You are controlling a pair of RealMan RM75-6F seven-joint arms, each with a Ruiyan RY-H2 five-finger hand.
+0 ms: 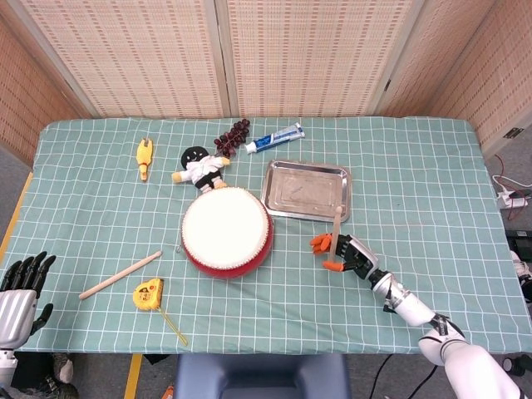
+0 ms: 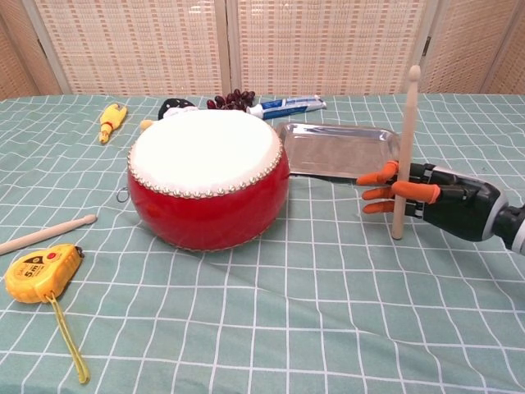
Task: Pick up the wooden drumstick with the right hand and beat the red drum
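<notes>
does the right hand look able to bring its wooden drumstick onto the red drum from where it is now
Probably yes. The right hand holds the wooden drumstick nearly upright, just right of the red drum, with only bare tablecloth between them. The silver metal tray lies behind that path, not across it.

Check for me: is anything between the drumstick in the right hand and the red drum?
Nothing visible is. The right hand holds the wooden drumstick nearly upright, and only bare checked tablecloth lies between it and the red drum. The metal tray sits behind that path, not across it.
</notes>
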